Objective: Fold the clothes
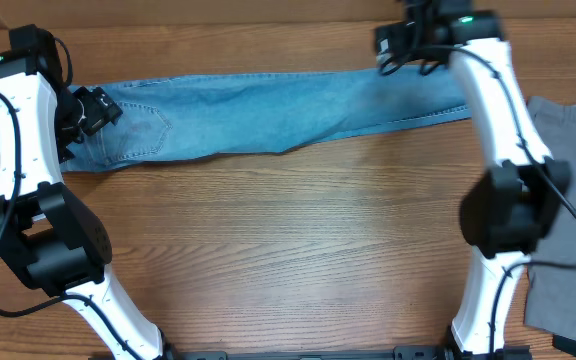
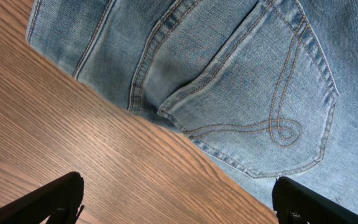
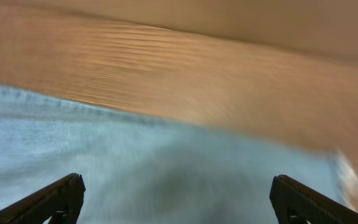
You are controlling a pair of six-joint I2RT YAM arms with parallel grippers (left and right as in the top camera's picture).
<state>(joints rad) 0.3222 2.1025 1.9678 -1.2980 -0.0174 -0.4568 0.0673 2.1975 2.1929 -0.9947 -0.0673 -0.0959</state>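
From above, the jeans lie flat along the bench's far edge, long axis left to right. The waist is by the left hand and the hem end near the right hand. A grey cloth lies apart, blocking nothing. The left wrist view shows that hand spread and empty, just off the back pocket. The right wrist view is blurred but shows that hand spread over the leg, also empty.

There is one pair of jeans and one gray cloth on one wooden table. One back pocket shows in the left wrist view. There are two robot arms, one left arm and one right arm. There are two grippers, the left gripper and the right gripper, with two fingers each.
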